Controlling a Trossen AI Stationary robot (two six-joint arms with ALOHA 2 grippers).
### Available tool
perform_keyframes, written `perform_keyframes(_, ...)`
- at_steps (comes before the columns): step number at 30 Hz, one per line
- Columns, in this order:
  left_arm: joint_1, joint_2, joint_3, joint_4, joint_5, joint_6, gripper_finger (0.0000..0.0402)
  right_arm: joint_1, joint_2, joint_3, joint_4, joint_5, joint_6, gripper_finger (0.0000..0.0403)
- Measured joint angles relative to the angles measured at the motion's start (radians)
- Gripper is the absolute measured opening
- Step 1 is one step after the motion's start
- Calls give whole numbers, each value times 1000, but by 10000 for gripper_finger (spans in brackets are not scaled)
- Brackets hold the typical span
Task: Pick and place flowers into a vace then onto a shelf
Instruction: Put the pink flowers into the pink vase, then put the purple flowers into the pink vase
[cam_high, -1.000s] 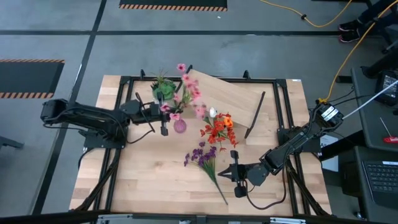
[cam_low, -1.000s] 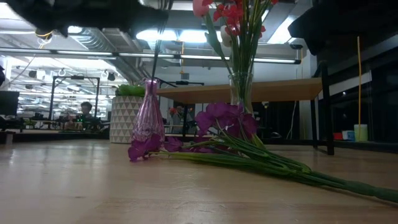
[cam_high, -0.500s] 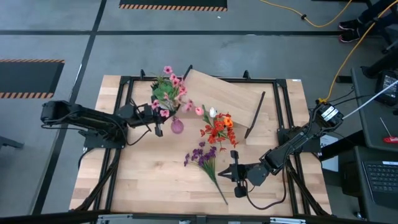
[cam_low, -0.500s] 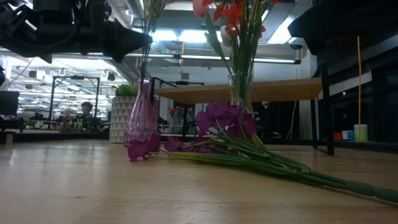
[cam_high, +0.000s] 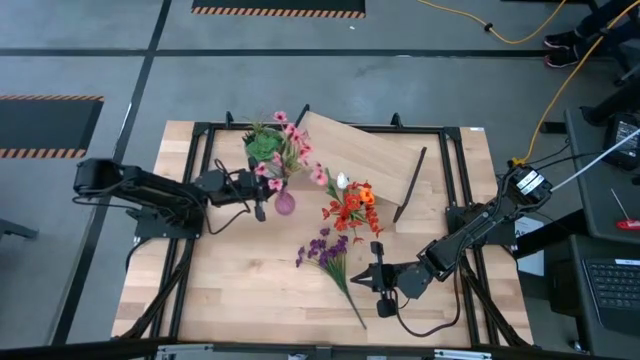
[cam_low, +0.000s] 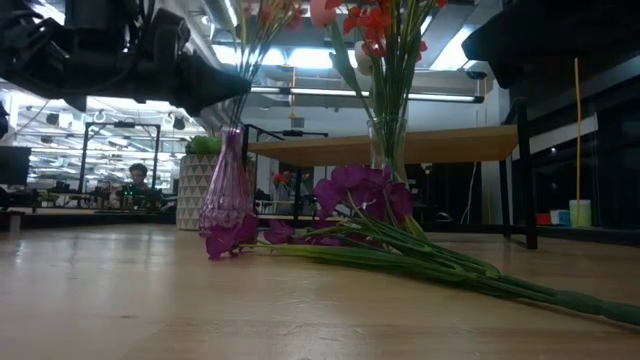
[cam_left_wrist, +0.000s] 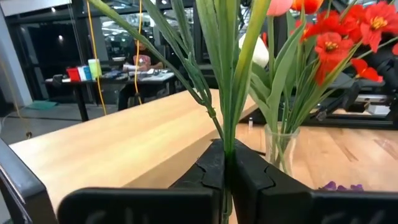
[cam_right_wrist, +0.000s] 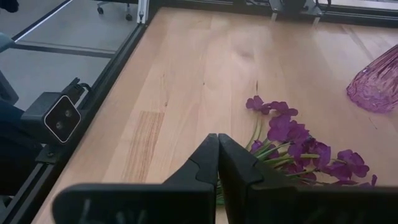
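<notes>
A bunch of pink flowers (cam_high: 289, 146) stands with its stalks in the mouth of a pink glass vase (cam_high: 285, 203) (cam_low: 225, 190). My left gripper (cam_high: 262, 208) (cam_left_wrist: 227, 163) is shut on those stalks just above the vase. A clear vase (cam_low: 387, 148) of red and orange flowers (cam_high: 350, 207) stands to the right of it. Purple flowers (cam_high: 328, 252) (cam_right_wrist: 298, 146) lie flat on the table. My right gripper (cam_high: 372, 284) (cam_right_wrist: 217, 155) hovers shut beside their stalks with nothing between its fingers. The shelf (cam_high: 362, 158) stands at the back. My left gripper pinches the pink bunch's green stalks (cam_left_wrist: 228, 134) between its two fingers, low on the stalks, just above the vase's mouth (cam_low: 232, 130). The fingers come level from the table's left and lie across the stalks. The bunch stands nearly upright, its lower end inside the pink vase.
A spiky green plant in a white pot (cam_high: 263, 147) (cam_low: 198, 190) stands just behind the pink vase. A black metal frame (cam_high: 452, 180) runs around the tabletop. The near left part of the table (cam_high: 230, 290) is bare wood.
My left gripper has come down toward the pink vase with the pink bunch still in its fingers. The blossoms, which leaned out toward the right, have swung back over the vase and the green plant. The pink vase has shifted slightly toward the left arm.
</notes>
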Motion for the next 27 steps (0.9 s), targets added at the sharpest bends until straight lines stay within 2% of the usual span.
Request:
perform_keyframes(7,0,66,0,66,-8,14,27,0,0,0,0,0,4,14)
perform_keyframes(12,0,71,0,64,-73,15,48,0,0,0,0,0,5,14)
perform_keyframes(21,0,43,0,43,-49,-8,121,0,0,0,0,0,6,14)
perform_keyframes(27,-1,-17,0,-57,-54,-38,159,0,0,0,-1,0,7,14)
